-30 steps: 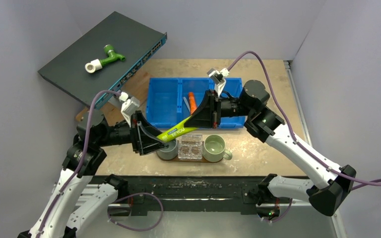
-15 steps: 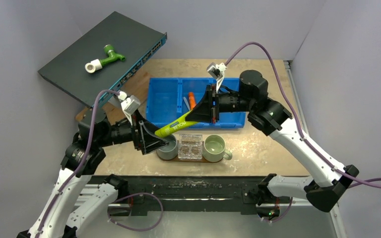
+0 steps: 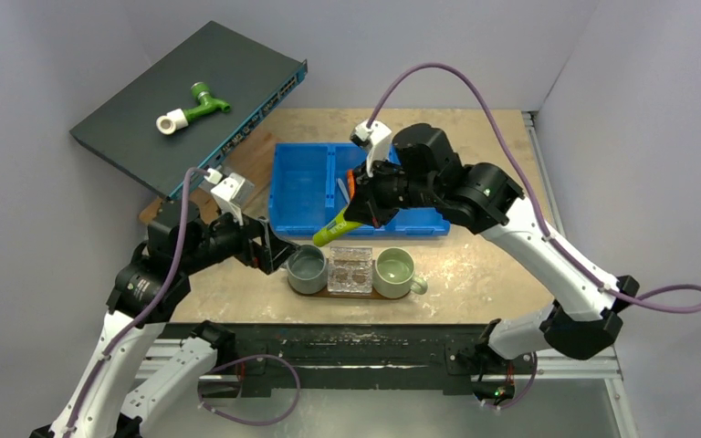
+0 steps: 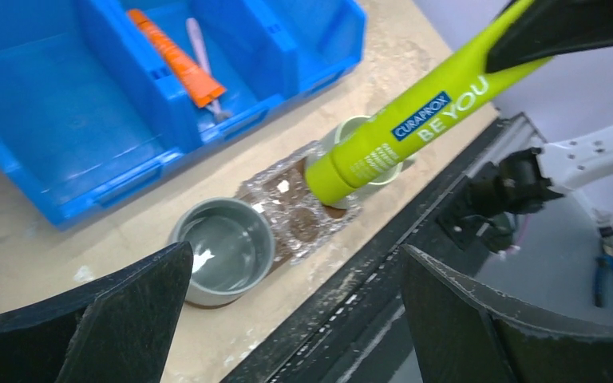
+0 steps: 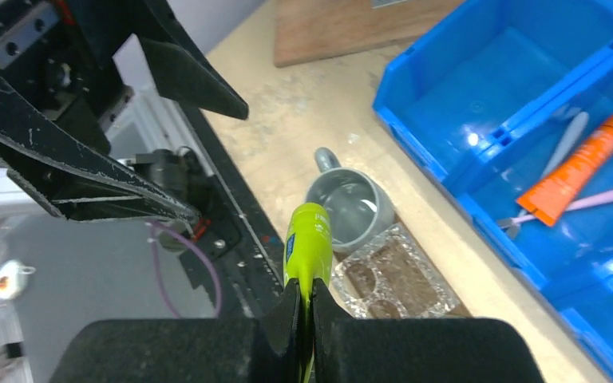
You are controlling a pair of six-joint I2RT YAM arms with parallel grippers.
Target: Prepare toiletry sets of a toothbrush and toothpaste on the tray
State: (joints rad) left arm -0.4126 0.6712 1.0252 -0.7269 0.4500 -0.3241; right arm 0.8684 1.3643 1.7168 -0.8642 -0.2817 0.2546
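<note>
I work in a robotics lab cell, not a home or a shop. In the top view, bare pale walls (image 3: 475, 46) box in a scuffed, stained plywood table (image 3: 484, 137) on three sides. Purple cables (image 3: 429, 66) loop loose in the air above it, and a black metal rail (image 3: 356, 342) runs along the bottom edge. At upper left a dark network switch (image 3: 146, 100) lies tilted with a green-and-white pipe fitting (image 3: 192, 108) on top. A blue plastic bin (image 3: 301, 192) sits mid-table, so it is an odd mix of hardware.
</note>
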